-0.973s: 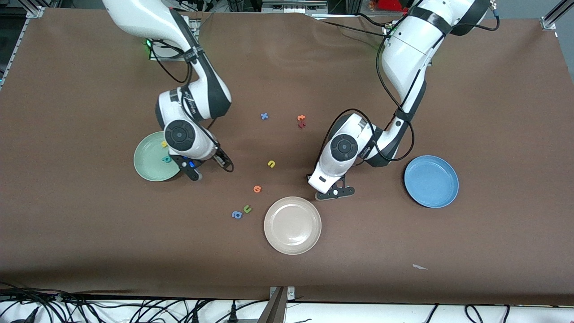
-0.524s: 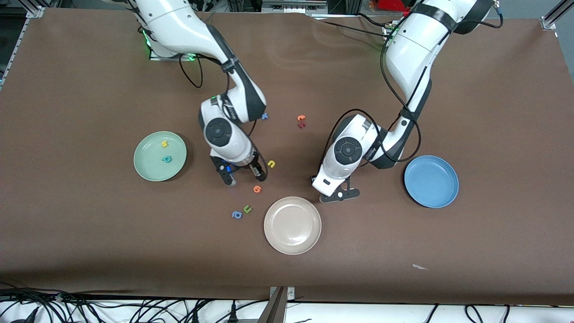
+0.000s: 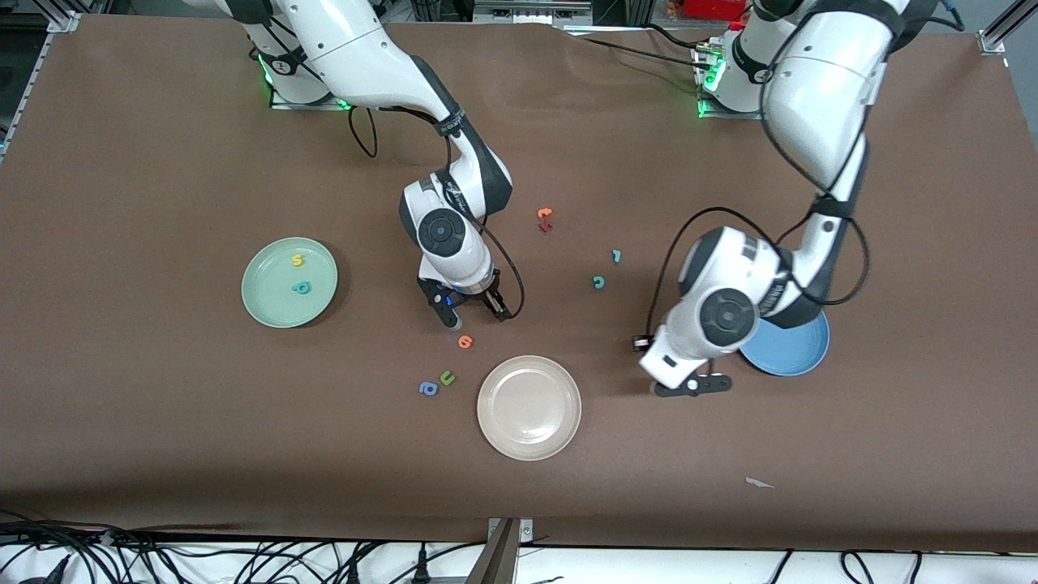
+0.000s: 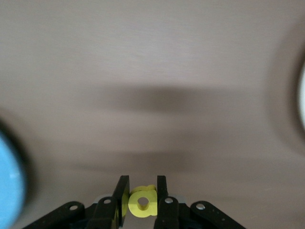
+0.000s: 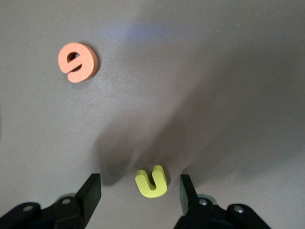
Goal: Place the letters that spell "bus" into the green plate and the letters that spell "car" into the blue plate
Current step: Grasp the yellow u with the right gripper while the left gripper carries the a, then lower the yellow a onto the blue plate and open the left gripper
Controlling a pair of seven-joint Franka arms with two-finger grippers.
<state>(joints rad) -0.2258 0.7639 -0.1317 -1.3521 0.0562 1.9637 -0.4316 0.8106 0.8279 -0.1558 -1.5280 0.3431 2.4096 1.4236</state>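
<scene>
The green plate (image 3: 276, 304) holds the yellow s (image 3: 298, 260) and the teal b (image 3: 302, 286). My right gripper (image 3: 470, 310) is low over the table, open. The yellow u (image 5: 151, 181) lies on the table between its fingers (image 5: 90, 191), untouched; the front view hides it. My left gripper (image 3: 689, 385) hangs beside the blue plate (image 3: 799, 353), shut on the yellow a (image 4: 143, 202). The plate's edge shows in the left wrist view (image 4: 7, 181). The teal c (image 3: 598, 281) and the teal r (image 3: 616, 255) lie on the table between the arms.
A beige plate (image 3: 529, 396) sits nearer the front camera, mid-table. An orange letter (image 3: 465, 341) lies just by the right gripper, with a green u (image 3: 447, 377) and a blue a (image 3: 427, 388) nearer the camera. Orange and red letters (image 3: 545, 219) lie farther back.
The right arm swung from the green plate to the yellow u and lowered around it. The left arm carried the yellow a toward the blue plate, uncovering the teal c and r.
</scene>
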